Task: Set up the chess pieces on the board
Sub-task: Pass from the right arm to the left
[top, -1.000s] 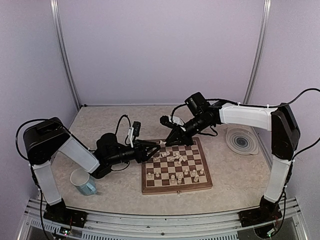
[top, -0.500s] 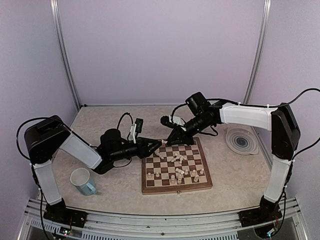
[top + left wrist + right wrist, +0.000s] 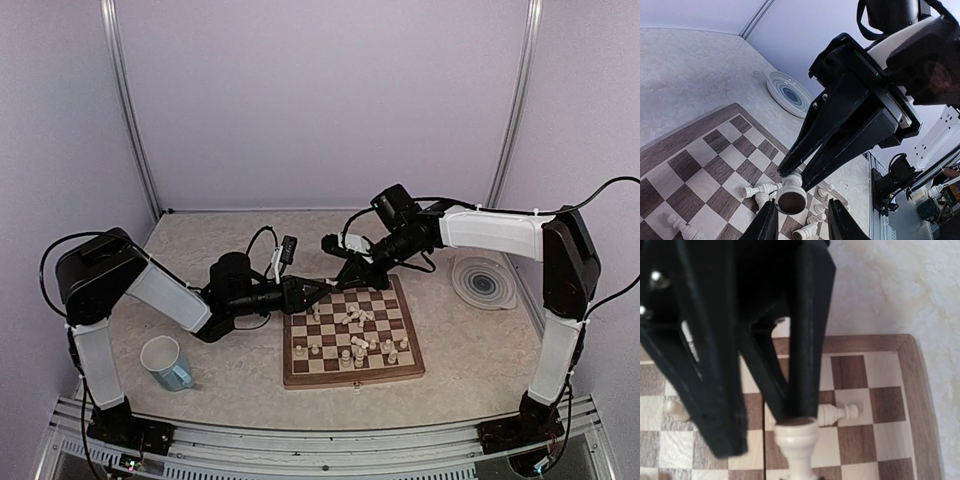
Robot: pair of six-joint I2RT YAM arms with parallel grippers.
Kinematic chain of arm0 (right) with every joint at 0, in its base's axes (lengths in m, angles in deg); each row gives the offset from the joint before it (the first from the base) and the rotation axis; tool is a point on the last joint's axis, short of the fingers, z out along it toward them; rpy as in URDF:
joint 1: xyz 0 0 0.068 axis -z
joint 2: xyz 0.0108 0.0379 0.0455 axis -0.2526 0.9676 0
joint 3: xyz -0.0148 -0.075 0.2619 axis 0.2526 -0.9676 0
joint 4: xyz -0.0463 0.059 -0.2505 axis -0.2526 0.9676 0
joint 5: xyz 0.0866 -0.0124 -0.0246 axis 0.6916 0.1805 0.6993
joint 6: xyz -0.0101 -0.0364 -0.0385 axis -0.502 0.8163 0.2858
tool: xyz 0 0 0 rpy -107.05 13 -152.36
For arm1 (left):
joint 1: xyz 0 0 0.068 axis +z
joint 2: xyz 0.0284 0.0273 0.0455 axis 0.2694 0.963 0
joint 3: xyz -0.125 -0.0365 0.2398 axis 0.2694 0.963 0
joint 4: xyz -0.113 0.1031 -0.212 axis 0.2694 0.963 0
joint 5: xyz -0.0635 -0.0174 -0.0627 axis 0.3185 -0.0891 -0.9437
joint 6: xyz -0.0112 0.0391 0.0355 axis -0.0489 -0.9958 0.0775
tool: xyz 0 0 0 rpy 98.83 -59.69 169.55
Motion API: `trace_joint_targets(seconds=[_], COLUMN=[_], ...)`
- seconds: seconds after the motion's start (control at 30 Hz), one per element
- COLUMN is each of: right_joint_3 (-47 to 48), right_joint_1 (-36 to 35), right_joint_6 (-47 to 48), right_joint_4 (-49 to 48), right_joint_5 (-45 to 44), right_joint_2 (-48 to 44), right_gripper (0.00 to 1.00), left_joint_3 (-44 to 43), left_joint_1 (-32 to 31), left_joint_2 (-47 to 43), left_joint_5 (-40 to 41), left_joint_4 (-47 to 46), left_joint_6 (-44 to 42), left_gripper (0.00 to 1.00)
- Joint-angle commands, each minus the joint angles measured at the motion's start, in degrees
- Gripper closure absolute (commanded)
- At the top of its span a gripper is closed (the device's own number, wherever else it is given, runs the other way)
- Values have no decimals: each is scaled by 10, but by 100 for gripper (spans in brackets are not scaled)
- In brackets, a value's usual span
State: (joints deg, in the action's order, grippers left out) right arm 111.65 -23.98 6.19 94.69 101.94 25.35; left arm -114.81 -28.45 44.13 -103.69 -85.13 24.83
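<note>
The board (image 3: 350,378) lies mid-table with several cream chess pieces (image 3: 352,322) on it, some standing, some lying. My right gripper (image 3: 343,278) hovers over the board's far left corner, shut on the head of one cream chess piece (image 3: 790,196), whose dark felt base faces the left wrist camera. The right gripper's fingers (image 3: 840,140) converge on it. My left gripper (image 3: 802,222) is open, one finger on either side of that base. In the right wrist view the held piece (image 3: 796,445) sits under the left gripper's black fingers (image 3: 807,355).
A round grey-blue ringed plate (image 3: 483,281) lies right of the board. A white and blue mug (image 3: 166,362) stands near the left arm's base. Pieces lie on their sides on the board (image 3: 757,190) (image 3: 837,413). Purple walls close in the table.
My left gripper has moved right from the board's left edge to the piece held by the right gripper. The right arm has hardly moved.
</note>
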Motion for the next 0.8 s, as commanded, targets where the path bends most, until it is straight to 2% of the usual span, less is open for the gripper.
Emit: trace_joint_targets(seconds=[0.0, 0.2, 0.33, 0.47, 0.53, 0.6, 0.67, 0.77], right_joint_3=[-4, -8, -7, -6, -5, -11, -39, -83], right_joint_1=[-11, -19, -19, -18, -14, 6, 46, 83], right_joint_6=[16, 25, 28, 27, 11, -38, -126, -232], right_joint_4=[9, 11, 12, 14, 9, -22, -86, -183], right_joint_5=[-8, -13, -14, -13, 0, 47, 126, 233], right_joint_2=[-9, -12, -14, -23, -35, -56, -84, -109], right_gripper=[99, 99, 99, 97, 90, 76, 63, 59], left_joint_3=[-18, -23, -24, -18, -12, 1, 11, 12], left_joint_1=[4, 8, 10, 11, 11, 10, 9, 4], left_joint_2=[11, 15, 20, 22, 21, 19, 17, 12], left_joint_5=[-13, -19, -26, -30, -32, -32, -32, -21], left_joint_4=[10, 10, 4, -15, -37, -84, -140, -184], left_joint_6=[12, 21, 27, 39, 51, 75, 105, 130], left_gripper=[66, 72, 83, 89, 89, 90, 90, 90])
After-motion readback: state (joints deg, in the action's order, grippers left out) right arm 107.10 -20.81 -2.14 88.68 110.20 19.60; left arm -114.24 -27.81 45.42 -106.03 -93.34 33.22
